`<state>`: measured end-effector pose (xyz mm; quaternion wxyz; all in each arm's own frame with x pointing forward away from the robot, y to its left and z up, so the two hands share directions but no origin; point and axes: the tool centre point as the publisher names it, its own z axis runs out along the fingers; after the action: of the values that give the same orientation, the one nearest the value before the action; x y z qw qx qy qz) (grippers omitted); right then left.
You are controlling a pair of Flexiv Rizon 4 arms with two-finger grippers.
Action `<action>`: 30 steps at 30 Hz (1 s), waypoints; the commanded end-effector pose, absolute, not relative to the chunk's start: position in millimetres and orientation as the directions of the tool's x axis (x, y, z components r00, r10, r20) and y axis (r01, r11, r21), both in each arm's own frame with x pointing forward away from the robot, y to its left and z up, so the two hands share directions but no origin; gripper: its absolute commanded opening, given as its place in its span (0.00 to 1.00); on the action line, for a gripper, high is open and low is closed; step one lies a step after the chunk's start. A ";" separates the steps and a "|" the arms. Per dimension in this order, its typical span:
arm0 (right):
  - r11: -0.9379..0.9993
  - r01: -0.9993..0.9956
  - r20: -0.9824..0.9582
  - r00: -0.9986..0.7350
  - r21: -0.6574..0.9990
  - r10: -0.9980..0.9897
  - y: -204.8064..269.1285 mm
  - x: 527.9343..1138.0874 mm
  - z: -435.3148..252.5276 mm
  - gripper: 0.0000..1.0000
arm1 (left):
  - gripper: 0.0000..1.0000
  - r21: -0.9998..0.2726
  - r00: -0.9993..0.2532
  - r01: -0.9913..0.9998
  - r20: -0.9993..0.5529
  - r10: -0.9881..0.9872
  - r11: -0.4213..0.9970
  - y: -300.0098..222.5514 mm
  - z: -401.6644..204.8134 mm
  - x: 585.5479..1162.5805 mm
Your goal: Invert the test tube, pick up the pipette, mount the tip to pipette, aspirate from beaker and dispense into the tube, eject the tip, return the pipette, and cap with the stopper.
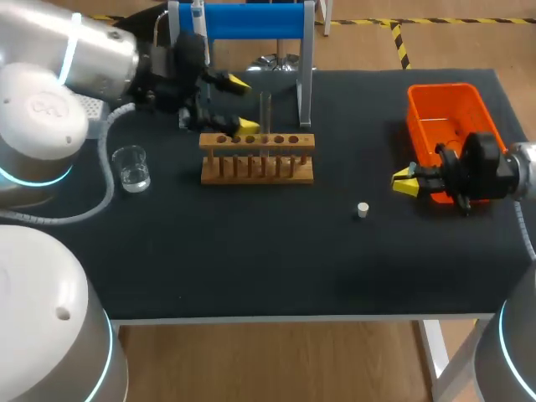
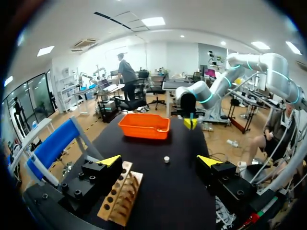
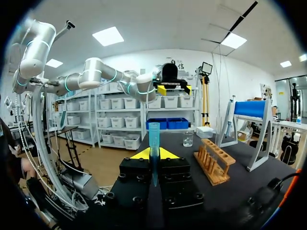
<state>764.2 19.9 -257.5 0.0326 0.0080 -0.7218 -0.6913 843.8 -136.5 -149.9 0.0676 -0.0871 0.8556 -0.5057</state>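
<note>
Seemingly you are holding the blue pipette tip pinched between the closed fingers of your right gripper, wide end pointing up; for mounting, be keeping it straight and gripped low. Your left gripper is standing open, the wooden rack lying under one finger. No writing is showing legibly.

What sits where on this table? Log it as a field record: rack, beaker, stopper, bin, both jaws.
rack: wooden, mid-table, in front of the blue stand
beaker: clear glass, upright, left of the rack and apart from it
stopper: white, lying loose on the table between the rack and the right arm
orange bin: right rear of the table
left jaws: open, holding nothing, just behind the rack's left end
right jaws: shut on a bluish tube, in front of the orange bin
</note>
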 end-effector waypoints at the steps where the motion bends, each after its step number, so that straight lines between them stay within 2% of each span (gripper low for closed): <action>1: 0.046 0.033 0.036 -0.998 0.998 -0.057 19.5 763.7 -257.2 0.00 | 1.00 -0.909 -0.934 -0.096 -0.059 -0.352 0.406 -91.5 -153.6 852.2; 9: 0.046 0.033 0.036 -0.998 0.998 -0.057 19.5 763.7 -257.2 0.00 | 1.00 -0.926 -0.845 -0.146 -0.066 -0.531 0.348 -49.6 -155.7 907.9; 19: 0.046 0.033 0.036 -0.998 0.998 -0.057 19.5 763.7 -257.2 0.00 | 1.00 -0.945 -0.730 -0.182 -0.056 -0.682 0.273 -35.6 -154.7 959.6; 30: 0.046 0.033 0.036 -0.998 0.998 -0.057 19.5 763.7 -257.2 0.00 | 1.00 -0.934 -0.487 -0.299 -0.026 -0.873 0.195 -26.3 -159.6 1005.8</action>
<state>764.1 19.8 -257.4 0.0327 0.0081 -0.7220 -0.6911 987.5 -10.4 -156.6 0.2562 -0.3656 0.7272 -0.5215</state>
